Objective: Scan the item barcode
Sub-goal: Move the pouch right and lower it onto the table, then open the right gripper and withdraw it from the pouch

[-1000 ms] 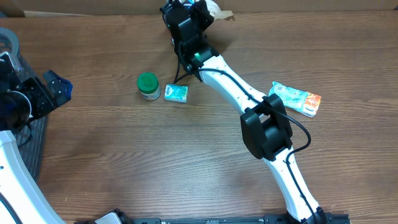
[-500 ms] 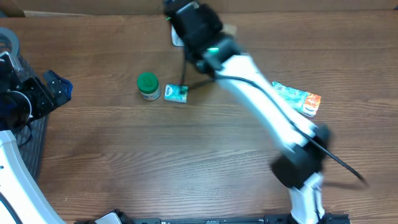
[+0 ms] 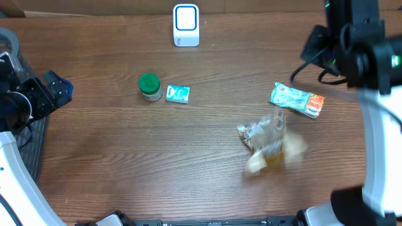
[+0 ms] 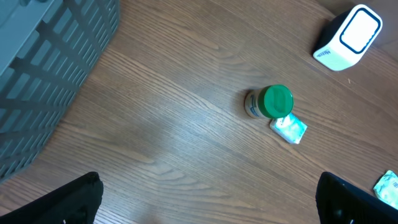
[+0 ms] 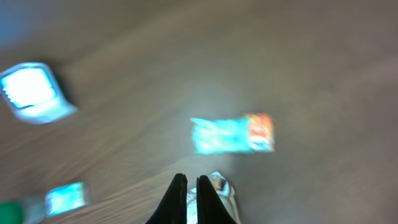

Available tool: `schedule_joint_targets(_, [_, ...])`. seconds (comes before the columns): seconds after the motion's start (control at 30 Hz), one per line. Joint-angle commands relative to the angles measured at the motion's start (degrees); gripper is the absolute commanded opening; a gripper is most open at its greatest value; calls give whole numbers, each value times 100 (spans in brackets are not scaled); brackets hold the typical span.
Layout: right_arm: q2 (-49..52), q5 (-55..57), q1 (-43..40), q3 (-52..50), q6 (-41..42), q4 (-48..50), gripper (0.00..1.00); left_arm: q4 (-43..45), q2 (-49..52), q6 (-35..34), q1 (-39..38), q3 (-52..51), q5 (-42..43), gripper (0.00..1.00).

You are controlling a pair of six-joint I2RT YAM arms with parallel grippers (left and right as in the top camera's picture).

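Locating the item first: crinkled clear packet, smeared by motion blur, right of table centre and just below the teal-and-orange pouch. Seen in the right wrist view just beyond the fingertips of the right gripper, jaws closed to a sliver. Not pinched between them but loose underneath: the gripper itself is seen from overhead at the upper right, well clear of the packet.

Judged step: packet already taken to the scanner and now let go, right gripper moving away. Barcode not visible on any face.

Next move, as judged: open the right gripper, leaving the packet on the table, away from the white scanner at the far edge.

Room: broad bare wood of the table between packet and scanner, nothing on the direct line. Green-capped bottle and small teal packet, just beside each other, left of that line; keep clear. Pouch close by the packet. Far table edge right behind the scanner.

Left gripper spread fully wide, holding nothing, at the left beside the grey slatted basket, well apart from the working area.
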Motion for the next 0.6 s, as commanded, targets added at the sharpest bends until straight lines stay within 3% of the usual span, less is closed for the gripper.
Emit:
schedule_joint_targets(0.0, [470,-398,-636,-59,61,-155,4,11,9,118,15,70,66,99])
schedule_joint_targets(0.2, [1080,-2052,-1132,-59,-1257,-74,4,9,9,118,15,70,66,100])
schedule_joint_targets(0.33, [1338,-2796,-1014,-59,-2037,-326,14,11,9,118,15,70,66,99])
schedule_joint_targets(0.57, [1414,-2833,-485,-1106,-2098,-398,27,11,9,118,15,70,66,99])
